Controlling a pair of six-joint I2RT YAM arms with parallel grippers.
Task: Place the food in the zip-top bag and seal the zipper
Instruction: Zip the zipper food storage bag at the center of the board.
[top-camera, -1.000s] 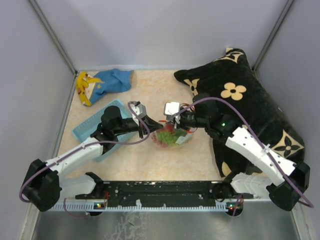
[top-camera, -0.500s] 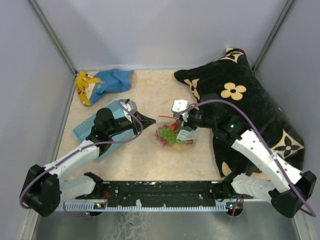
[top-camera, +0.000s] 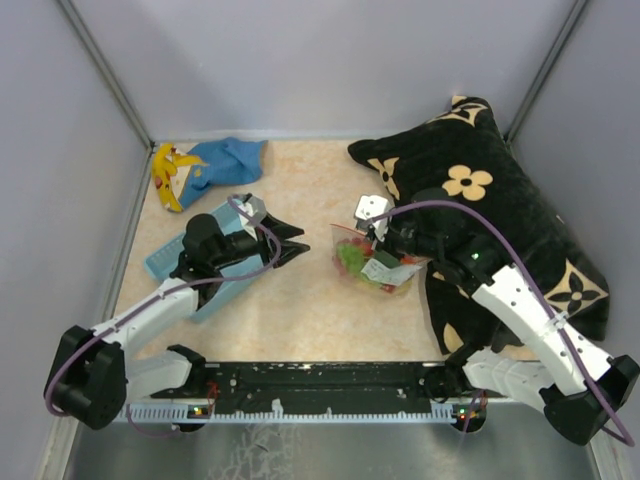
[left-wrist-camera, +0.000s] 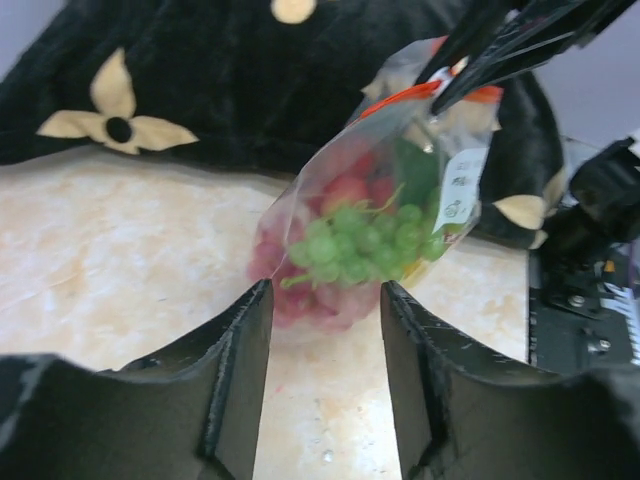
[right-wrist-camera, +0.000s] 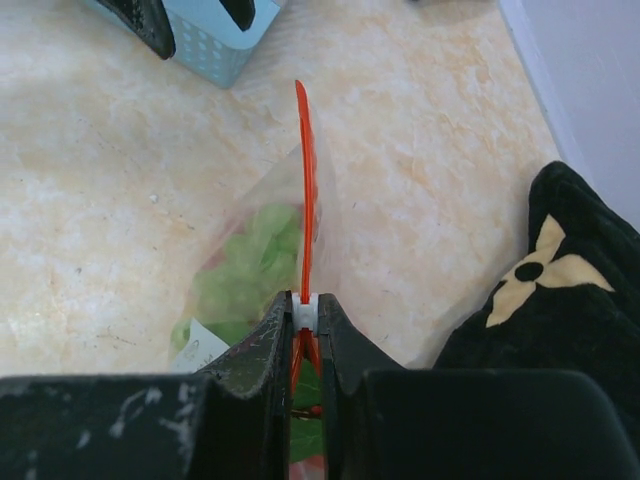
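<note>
The right pincer (right-wrist-camera: 305, 308) is clamped tight on the zipper (right-wrist-camera: 303, 170) at its small white slider, with no gap showing between its 2 fingers; the orange-red strip runs edge-up away from them. I judge that this grip serves 2 ends: it carries the zip-top bag (top-camera: 372, 264) by its mouth, and it sits where a pull along the strip would close it. The bag hangs tilted under that pincer, near the edge of the black pillow (top-camera: 490, 200) and well apart from the light-blue basket (top-camera: 195, 262); whether its bottom touches the tabletop (top-camera: 300, 310) I cannot tell. The food (left-wrist-camera: 350, 225) is inside the bag, with green grapes (left-wrist-camera: 360, 245) in front and red pieces behind and beside them. Whether the strip is pressed shut along its whole length cannot be made out.

The left pincer (top-camera: 290, 243) is spread wide with nothing in it; it points at the bag from beside the basket and stands apart from it, probably so the right arm has room to work while the left can steady the plastic if needed.

A white sticker (left-wrist-camera: 458, 200) with a green mark sits on the bag's side, its print too small to read; the pillow bears cream flower and star motifs, and no lettering on it is legible.
</note>
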